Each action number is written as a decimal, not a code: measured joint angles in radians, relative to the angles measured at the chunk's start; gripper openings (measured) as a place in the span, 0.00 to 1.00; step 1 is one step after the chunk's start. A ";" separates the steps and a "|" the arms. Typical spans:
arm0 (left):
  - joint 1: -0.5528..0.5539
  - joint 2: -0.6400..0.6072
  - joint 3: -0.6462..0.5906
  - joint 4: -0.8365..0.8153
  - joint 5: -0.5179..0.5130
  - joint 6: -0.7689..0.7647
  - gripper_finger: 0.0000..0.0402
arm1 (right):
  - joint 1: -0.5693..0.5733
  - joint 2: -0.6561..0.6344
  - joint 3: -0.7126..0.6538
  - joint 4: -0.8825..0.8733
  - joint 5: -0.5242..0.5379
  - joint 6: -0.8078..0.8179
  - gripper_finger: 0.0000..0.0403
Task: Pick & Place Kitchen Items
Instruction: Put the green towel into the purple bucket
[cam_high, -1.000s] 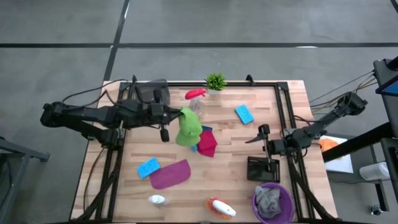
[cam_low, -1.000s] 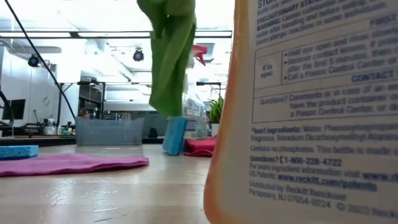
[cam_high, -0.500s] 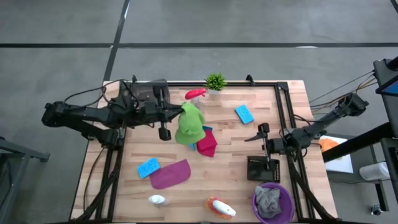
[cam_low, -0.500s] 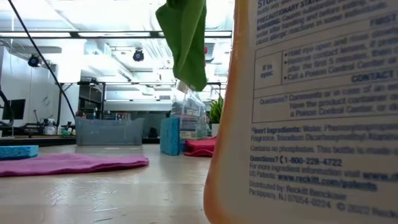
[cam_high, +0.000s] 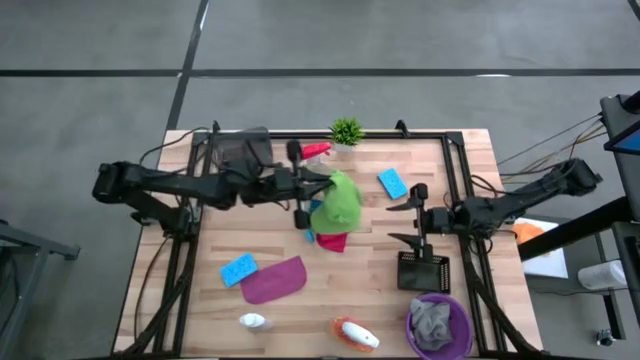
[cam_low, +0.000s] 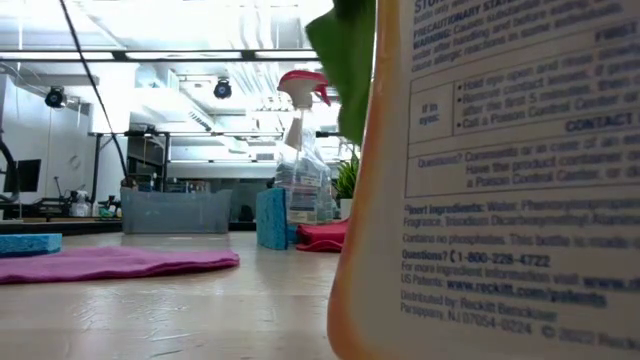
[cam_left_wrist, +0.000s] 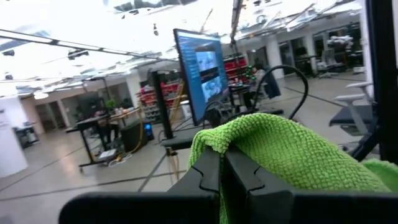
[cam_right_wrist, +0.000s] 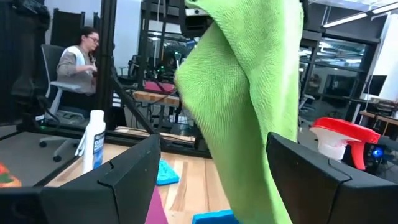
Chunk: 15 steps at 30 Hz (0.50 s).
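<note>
High view: left gripper shut on the green cloth, which now hangs over the table's middle, above the magenta cloth; a second ago it hung nearer the left side, so the arm has carried it rightward; right gripper has come forward to meet it, jaws wide and empty, just to the cloth's right; judged a hand-over in progress, probably toward the purple bowl holding the grey cloth. Low view: cloth's hem now high at the picture's top, beside the orange bottle close to the lens; earlier it draped lower and covered the red-topped bottle, which now shows whole. Left wrist view: fingers pinched together on a fold of cloth, no gap between them. Right wrist view: cloth hangs between the spread fingers, touching neither; long axis vertical, pinched end up, free end pointing down toward the table; white bottle and a seated person beyond.
</note>
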 joint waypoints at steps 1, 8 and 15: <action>0.003 0.024 0.023 -0.001 0.011 0.000 0.00 | -0.010 0.011 0.006 0.000 -0.011 0.000 0.72; 0.019 0.188 0.195 -0.002 0.039 0.004 0.00 | -0.057 0.102 0.057 -0.001 -0.028 0.004 0.72; 0.053 0.254 0.283 -0.006 0.041 0.008 0.00 | -0.059 0.188 0.100 -0.001 0.004 0.031 0.72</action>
